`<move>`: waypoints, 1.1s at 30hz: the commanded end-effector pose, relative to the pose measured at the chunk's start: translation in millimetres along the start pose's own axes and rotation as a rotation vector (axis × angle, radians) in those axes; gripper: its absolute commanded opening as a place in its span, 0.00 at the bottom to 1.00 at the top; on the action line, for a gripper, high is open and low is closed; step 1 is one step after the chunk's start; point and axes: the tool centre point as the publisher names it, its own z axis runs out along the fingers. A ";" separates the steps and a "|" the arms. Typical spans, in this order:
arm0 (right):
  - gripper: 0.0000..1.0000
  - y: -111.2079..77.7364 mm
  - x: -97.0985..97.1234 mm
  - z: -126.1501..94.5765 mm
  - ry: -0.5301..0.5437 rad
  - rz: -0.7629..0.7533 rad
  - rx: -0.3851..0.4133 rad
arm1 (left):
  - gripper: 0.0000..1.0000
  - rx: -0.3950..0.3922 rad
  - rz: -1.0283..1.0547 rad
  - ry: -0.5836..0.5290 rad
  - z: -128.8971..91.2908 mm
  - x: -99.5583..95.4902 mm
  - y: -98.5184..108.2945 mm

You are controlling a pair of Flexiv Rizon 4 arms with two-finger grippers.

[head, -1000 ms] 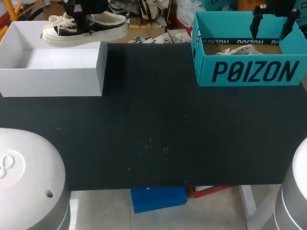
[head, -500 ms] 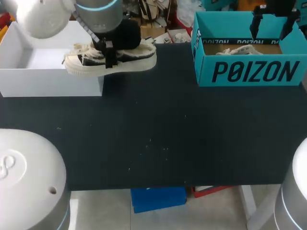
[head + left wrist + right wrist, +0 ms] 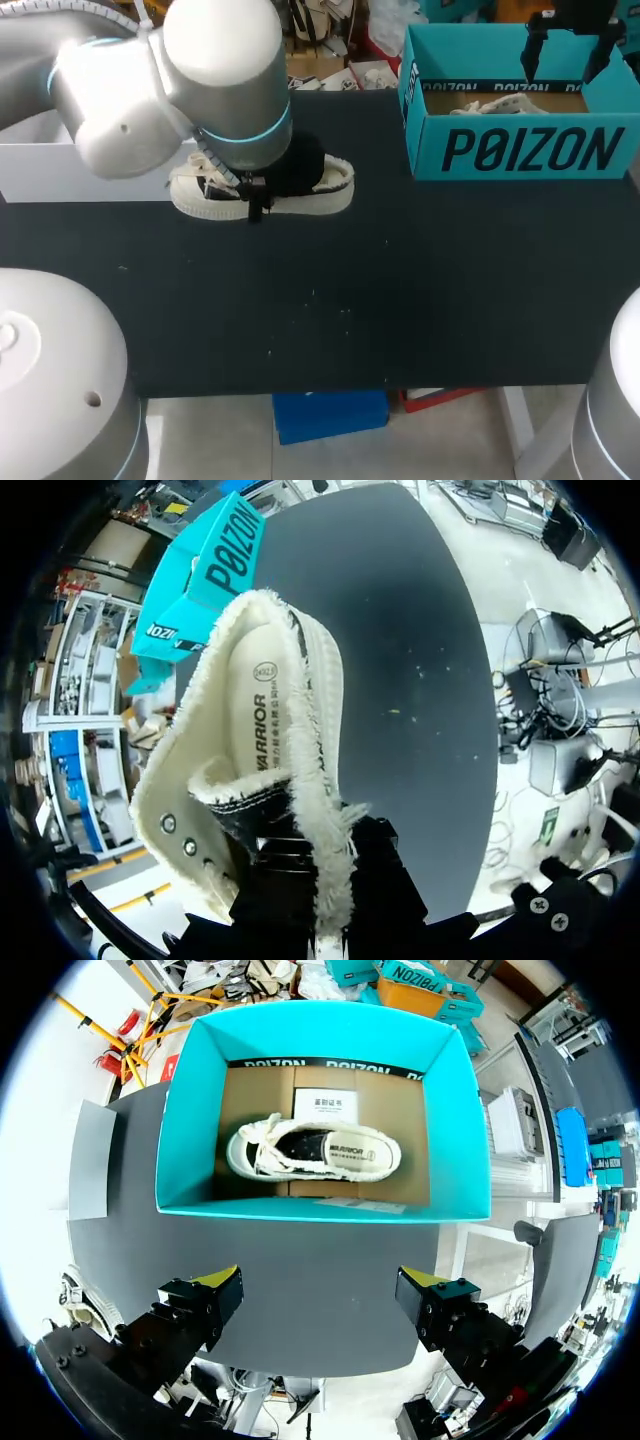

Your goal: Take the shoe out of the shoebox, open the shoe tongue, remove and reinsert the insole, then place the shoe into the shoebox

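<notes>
A cream shoe (image 3: pixel 300 190) with black panels and frayed edges is in front of the white shoebox (image 3: pixel 40 170), low over the black table. Its sole is clear of the table. My left gripper (image 3: pixel 255 195) is shut on the shoe's side wall. In the left wrist view the shoe (image 3: pixel 270 730) shows its cream insole, and the gripper (image 3: pixel 320 880) pinches the frayed collar. My right gripper (image 3: pixel 320 1285) hangs open above the teal box (image 3: pixel 320 1035), which holds a second cream shoe (image 3: pixel 315 1150). In the head view that gripper (image 3: pixel 565 50) is over the box's far side.
The teal box (image 3: pixel 520 150) stands at the table's back right and the white shoebox at the back left, partly hidden by my left arm. The black table top (image 3: pixel 380 300) stretches across the middle and front.
My left arm has carried the shoe from above the white shoebox forward, right and down towards the table. The right arm has not moved.
</notes>
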 end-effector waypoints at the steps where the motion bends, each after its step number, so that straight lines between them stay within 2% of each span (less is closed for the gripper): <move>1: 1.00 -0.2 0.0 -0.1 0.000 0.000 0.000 | 0.00 -0.007 0.021 0.004 24.2 13.0 -19.0; 11: 1.00 -0.2 0.0 -0.1 0.000 0.000 0.000 | 0.00 -0.014 0.025 0.040 63.2 50.7 -35.2; 24: 1.00 -0.2 0.0 -0.1 0.000 0.000 0.000 | 0.00 -0.014 -0.022 0.047 110.5 58.6 -45.8; 33: 1.00 -0.2 0.0 -0.1 0.000 0.000 0.000 | 0.00 -0.022 -0.022 0.053 131.9 68.2 -52.4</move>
